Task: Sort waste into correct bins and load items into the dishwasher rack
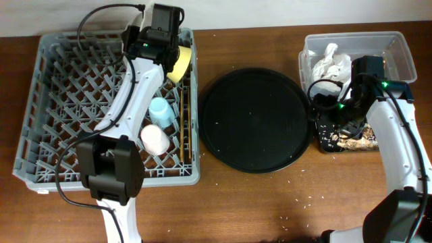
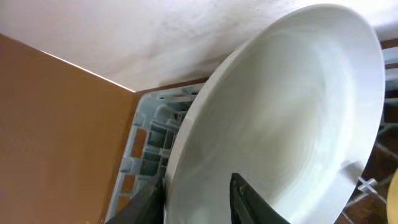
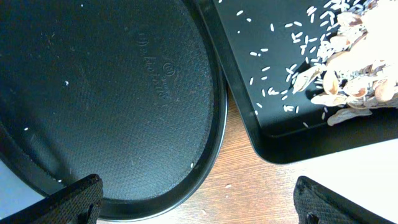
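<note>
Overhead: the left arm (image 1: 135,81) reaches across the dishwasher rack (image 1: 47,101) to its far right corner, its wrist hiding the pincer and whatever it carries. Just beside the wrist the yellow bowl (image 1: 179,62) stands on edge in the rack. Nearer lie the light-blue cup (image 1: 160,111) and the pink cup (image 1: 154,138), with the chopsticks (image 1: 182,128) along the rack's right wall. The round black tray (image 1: 255,120) sits mid-table. On the right, the clear tub (image 1: 398,50) holds white napkins (image 1: 331,62). The right arm (image 1: 391,128) hangs over the black rectangular tray (image 1: 324,143) with its food bits (image 1: 361,138).

Left wrist: the left gripper (image 2: 199,186) is opening to let go of the plate (image 2: 292,106), one finger either side of the rim. The plate stands tilted on edge and fills the frame. The rack's lattice wall (image 2: 152,146) shows behind it, and a sliver of yellow bowl (image 2: 393,199) shows at the right edge.

Right wrist: the right gripper (image 3: 196,193) is spread wide and holds nothing. It hovers above the bare strip of table (image 3: 242,168) between the round tray (image 3: 112,93) and the corner of the rectangular tray (image 3: 273,146). Rice grains and brown pieces (image 3: 348,74) lie up in that tray, well apart from the fingers (image 3: 68,199).
</note>
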Robot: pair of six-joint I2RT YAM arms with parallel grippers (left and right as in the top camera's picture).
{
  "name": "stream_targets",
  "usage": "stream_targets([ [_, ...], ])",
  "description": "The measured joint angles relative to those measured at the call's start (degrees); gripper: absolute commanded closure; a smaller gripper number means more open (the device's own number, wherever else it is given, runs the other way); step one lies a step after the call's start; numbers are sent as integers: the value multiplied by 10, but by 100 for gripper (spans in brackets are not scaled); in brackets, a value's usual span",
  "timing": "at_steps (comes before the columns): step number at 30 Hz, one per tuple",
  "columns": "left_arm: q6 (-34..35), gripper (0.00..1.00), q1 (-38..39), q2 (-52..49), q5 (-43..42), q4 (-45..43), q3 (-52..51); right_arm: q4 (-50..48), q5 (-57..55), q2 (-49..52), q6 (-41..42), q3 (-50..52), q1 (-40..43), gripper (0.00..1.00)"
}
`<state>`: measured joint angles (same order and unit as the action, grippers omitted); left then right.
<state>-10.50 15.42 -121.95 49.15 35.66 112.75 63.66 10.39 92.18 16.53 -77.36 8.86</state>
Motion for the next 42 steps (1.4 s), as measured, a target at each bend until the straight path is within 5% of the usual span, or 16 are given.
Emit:
stream_targets([
  [8,37,56,7,-1,-71,149,-1,0,0,0,0,0,0,2],
  [14,77,28,7,-1,-74,168,11,0,0,0,0,0,0,2],
  [19,84,1,42,7,-129,262,155,0,0,0,0,0,0,2],
  [26,95,1,73,29,-565,342,161,0,0,0,0,0,0,2],
  [38,95,1,74,29,-653,344,161,-12,-15,-35,0,1,0,2],
  [41,95,1,74,29,-653,344,161,-157,-37,-215,-16,48,-12,2],
  [42,95,1,74,30,-654,346,161,-295,-44,-259,-40,110,-28,1],
])
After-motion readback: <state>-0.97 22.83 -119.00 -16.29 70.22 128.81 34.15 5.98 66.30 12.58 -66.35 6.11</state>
